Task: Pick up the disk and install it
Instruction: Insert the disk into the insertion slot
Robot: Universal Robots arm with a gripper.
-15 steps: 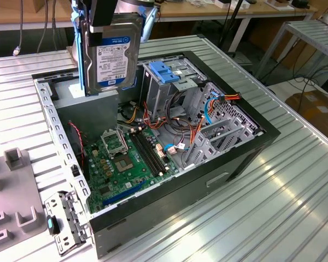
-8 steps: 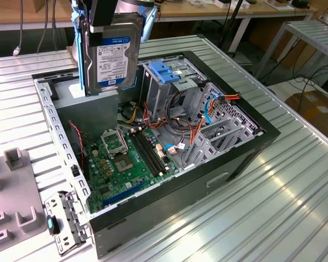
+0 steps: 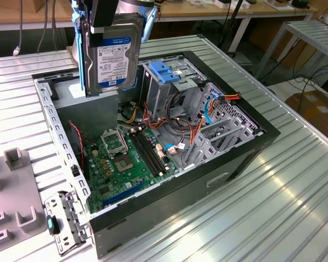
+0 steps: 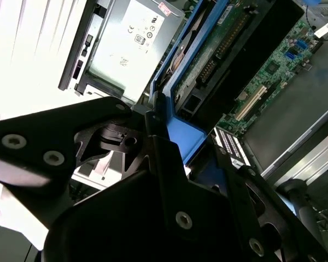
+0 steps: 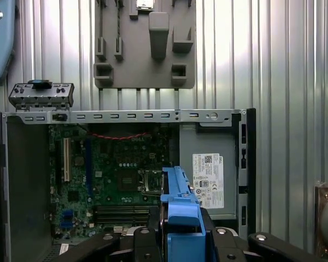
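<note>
The disk (image 3: 112, 54), a silver-grey hard drive with a white-and-blue label and blue side rails, hangs upright above the back of the open computer case (image 3: 246, 155). My gripper (image 3: 106, 21) is shut on its upper end. In the first wrist view the disk's blue rail (image 5: 180, 204) shows edge-on between the black fingers (image 5: 145, 240), above the motherboard (image 5: 115, 174). In the second wrist view the disk (image 4: 208, 52) slants away from the gripper (image 4: 167, 136), its circuit side and blue rail facing the camera.
A metal drive cage (image 3: 169, 90) topped by a blue latch piece (image 3: 163, 71) stands inside the case beside orange and red cables (image 3: 205, 117). A grey box with a white sticker (image 5: 208, 180) sits below the disk. A grey fixture plate (image 3: 11, 207) lies on the ribbed table (image 3: 251, 218).
</note>
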